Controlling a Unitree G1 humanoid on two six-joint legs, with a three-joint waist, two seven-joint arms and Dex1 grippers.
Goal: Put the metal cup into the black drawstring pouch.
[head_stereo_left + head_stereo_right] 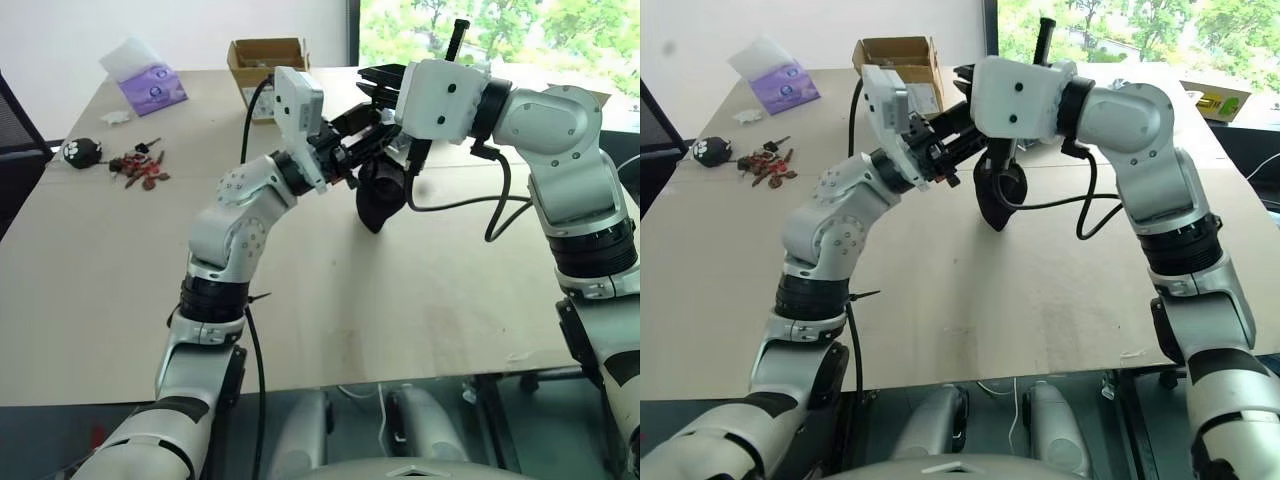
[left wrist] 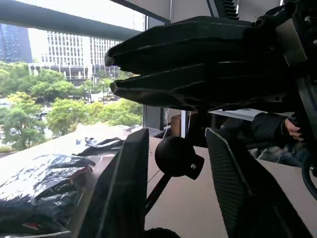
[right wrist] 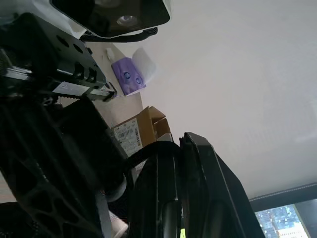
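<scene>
Pouch: the black drawstring pouch [image 1: 380, 200] hangs above the counter [image 1: 330, 300], pinched by its drawstring.
Right hand [image 1: 372, 82]: fingers pressed together on the pouch's drawstring.
Left hand [image 1: 362, 135]: at the pouch mouth, fingers apart; whether it grips, I cannot tell.
Background: cardboard box [image 1: 262, 58], purple tissue pack [image 1: 150, 85].

A pale wooden table [image 1: 330, 300] stands before a white wall [image 1: 150, 25] and a bright window [image 1: 500, 25].
</scene>
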